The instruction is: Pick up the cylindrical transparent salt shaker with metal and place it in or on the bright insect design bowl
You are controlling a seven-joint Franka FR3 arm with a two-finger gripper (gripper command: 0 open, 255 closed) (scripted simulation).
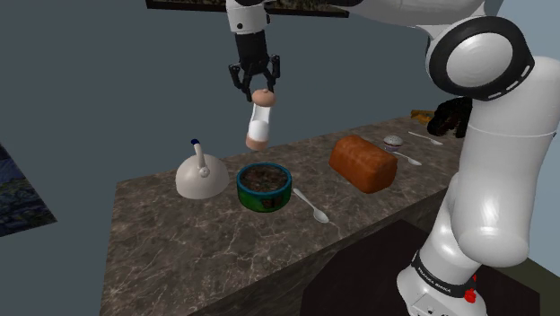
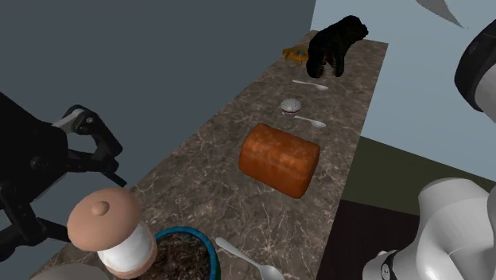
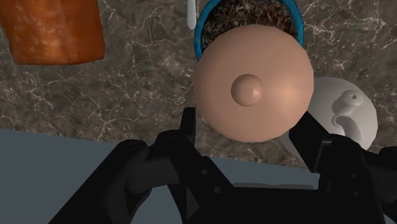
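The salt shaker [image 1: 258,121] has a clear body with white salt and a tan rounded cap. It hangs tilted in the air just under my gripper [image 1: 258,87] and over the blue and green bowl [image 1: 260,199] with a dark patterned inside. In the wrist view the cap [image 3: 253,89] sits between my fingers [image 3: 188,127], with the bowl's rim [image 3: 202,32] beyond it. In the second exterior view the shaker [image 2: 119,239] is beside the bowl's blue rim [image 2: 203,239], and my gripper [image 2: 91,205] is holding it by the cap.
A white kettle [image 1: 202,175] stands close beside the bowl. A brown bread loaf [image 1: 362,163], a spoon [image 1: 311,206], a small round thing [image 1: 392,141] and a black object [image 1: 449,117] lie along the marble counter [image 1: 179,242]. The counter's front edge runs near the stand.
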